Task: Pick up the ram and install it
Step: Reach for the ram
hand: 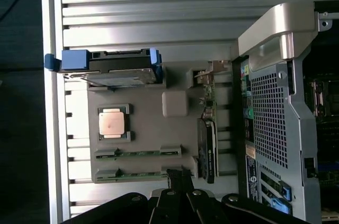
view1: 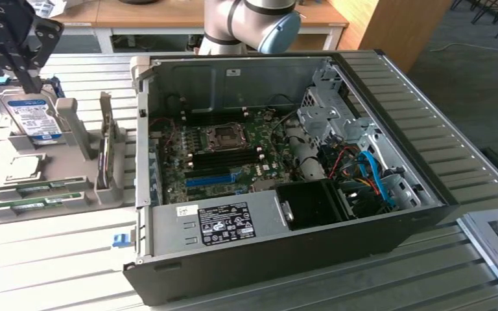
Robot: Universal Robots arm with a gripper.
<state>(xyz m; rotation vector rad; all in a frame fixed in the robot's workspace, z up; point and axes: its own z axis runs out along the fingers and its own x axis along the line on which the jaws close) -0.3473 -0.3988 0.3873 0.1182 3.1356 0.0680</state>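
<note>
Barely begun — the gripper (hand: 178, 179) hovers with jaws together and empty. The ram (hand: 132, 173) lies just below them in its tray (hand: 143, 128) — not yet lifted or installed.

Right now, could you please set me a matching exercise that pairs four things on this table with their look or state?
Things:
1. hard drive
2. processor
3. ram
4. computer case

States:
A. long, green, lying flat
B. black, open side facing up
C. standing upright, blue-white label
D. square, silver, lying flat

Pairs: 1-C; 2-D; 3-A; 4-B
</note>
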